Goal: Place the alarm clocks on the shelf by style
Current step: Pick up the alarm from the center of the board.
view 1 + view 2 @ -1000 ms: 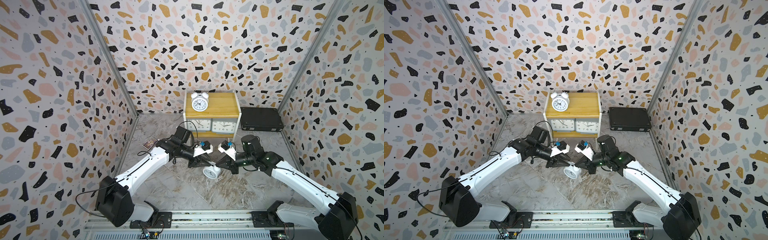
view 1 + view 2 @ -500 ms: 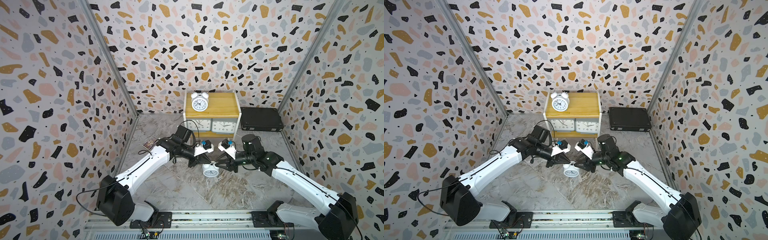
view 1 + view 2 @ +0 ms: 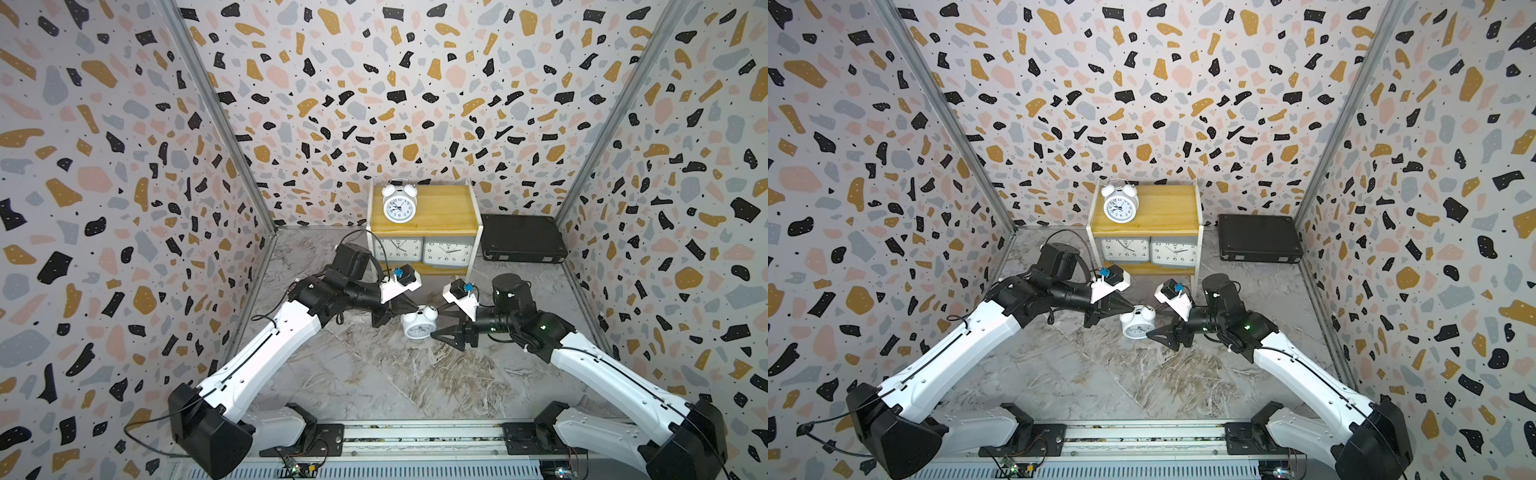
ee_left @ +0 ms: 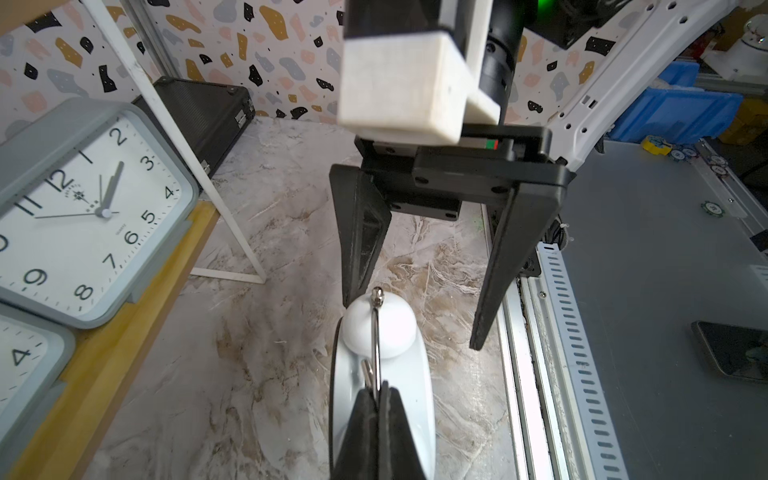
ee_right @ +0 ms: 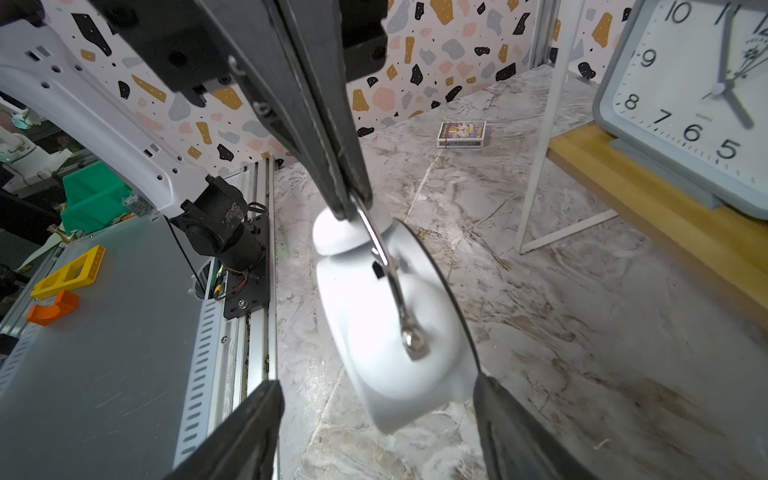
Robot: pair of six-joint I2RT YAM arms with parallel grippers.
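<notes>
Fingers of the left gripper (image 3: 410,311) are pressed together on the thin wire handle of the held twin-bell clock (image 3: 419,325) in both top views. This clock is at mid-floor between the two arms, nearer than the shelf (image 3: 440,212). From the right, the right gripper (image 3: 437,326) faces it with its jaws spread apart, level with the clock's right edge. On the shelf's top board, toward its left end, stands the second twin-bell clock (image 3: 399,206). On the lower board the left grey clock (image 3: 397,249) and the right grey clock (image 3: 449,252) stand side by side. A flat black case (image 3: 523,243) lies on the floor just right of the shelf.

The left wrist view shows the closed tips clamping the handle close to a white bell. Beyond it the right gripper's fingers stand wide, and whether one tip touches the bell cannot be told.

The right wrist view shows those open fingers on either side of the clock's body, which hangs tilted from the pinched handle. A small card box (image 5: 461,134) lies on the floor near the patterned wall.
</notes>
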